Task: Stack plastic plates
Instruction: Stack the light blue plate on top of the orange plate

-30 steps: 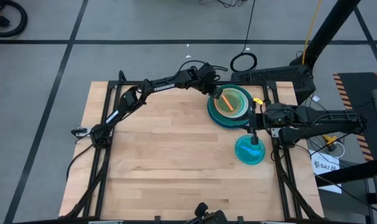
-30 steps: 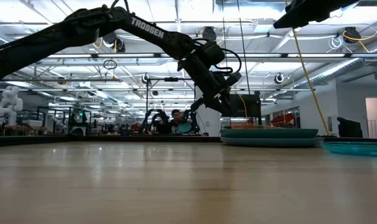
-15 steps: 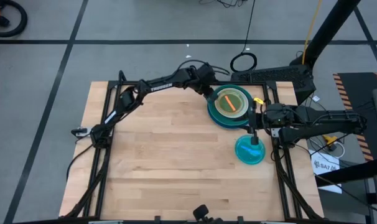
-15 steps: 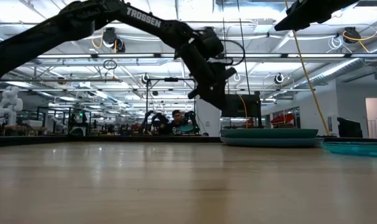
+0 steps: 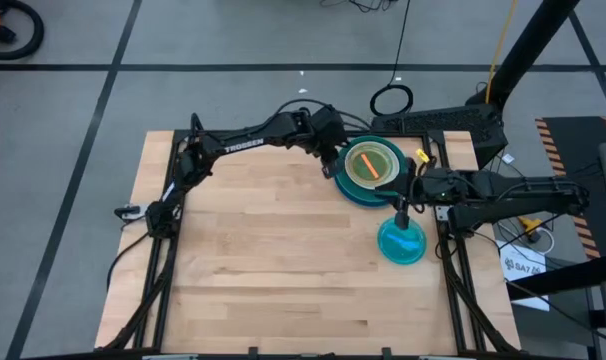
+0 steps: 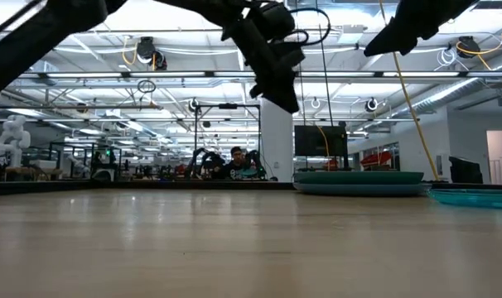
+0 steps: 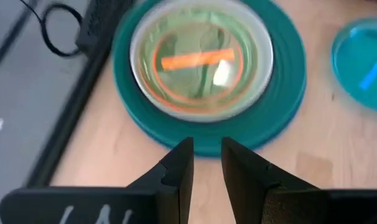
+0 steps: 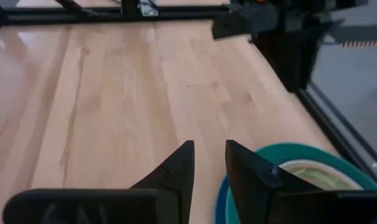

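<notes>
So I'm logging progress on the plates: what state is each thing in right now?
Plate stack: teal plate near the bottom, orange plate on top, on the table.
Cyan plate: alone on the table, unstacked.
Left gripper: empty, jaws slightly apart, raised beside the stack.
Right gripper: empty, jaws slightly apart.

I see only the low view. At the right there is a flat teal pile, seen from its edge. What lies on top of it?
Observer: On the large teal plate sits a smaller pale-rimmed plate, and uppermost a translucent orange plate.
Operator: Does the left gripper hold any plate?
Observer: No. The left gripper is empty, with its fingers apart, and it points at the stack's rim from beside it.
Operator: And the cyan edge at the far right?
Observer: That is a cyan plate lying alone on the table, apart from the stack. From above, the right gripper shows over its edge nearest the stack.
</notes>
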You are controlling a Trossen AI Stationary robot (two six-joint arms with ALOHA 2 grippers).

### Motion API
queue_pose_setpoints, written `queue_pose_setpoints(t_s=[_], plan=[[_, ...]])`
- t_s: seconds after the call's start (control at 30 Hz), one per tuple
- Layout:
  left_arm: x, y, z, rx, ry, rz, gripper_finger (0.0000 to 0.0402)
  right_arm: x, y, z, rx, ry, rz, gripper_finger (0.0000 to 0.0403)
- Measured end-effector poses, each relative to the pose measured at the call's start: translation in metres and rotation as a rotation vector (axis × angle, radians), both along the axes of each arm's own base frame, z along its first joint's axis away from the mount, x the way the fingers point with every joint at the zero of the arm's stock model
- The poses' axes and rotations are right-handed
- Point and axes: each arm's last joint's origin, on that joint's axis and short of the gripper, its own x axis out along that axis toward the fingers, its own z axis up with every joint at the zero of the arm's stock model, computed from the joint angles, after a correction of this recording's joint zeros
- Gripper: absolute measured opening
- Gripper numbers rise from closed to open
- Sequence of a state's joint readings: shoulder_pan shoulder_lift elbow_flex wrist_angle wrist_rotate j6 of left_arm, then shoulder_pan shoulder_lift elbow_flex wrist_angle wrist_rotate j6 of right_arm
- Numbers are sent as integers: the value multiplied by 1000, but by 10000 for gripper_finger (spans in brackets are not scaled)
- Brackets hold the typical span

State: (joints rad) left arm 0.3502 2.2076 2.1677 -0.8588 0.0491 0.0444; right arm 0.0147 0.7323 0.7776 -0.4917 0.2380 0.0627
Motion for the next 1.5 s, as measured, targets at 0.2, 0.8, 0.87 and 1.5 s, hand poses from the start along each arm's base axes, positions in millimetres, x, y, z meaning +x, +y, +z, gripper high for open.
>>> queue_pose_setpoints(t_s=[0.2, 0.8, 0.87, 1.5], plan=[[-34, -13, -26, -59, -68, 3, 88, 8, 0, -7, 43, 48, -24, 84], [-150, -69, -20, 92, -432, -96, 88, 56, 3, -51, 410, 196, -225, 84], [-159, -73, -27, 89, -427, -97, 88, 58, 6, -60, 483, 278, -205, 84], [-192, -62, -3, 302, -602, -18, 88, -2, 6, -91, 662, 1044, -678, 84]])
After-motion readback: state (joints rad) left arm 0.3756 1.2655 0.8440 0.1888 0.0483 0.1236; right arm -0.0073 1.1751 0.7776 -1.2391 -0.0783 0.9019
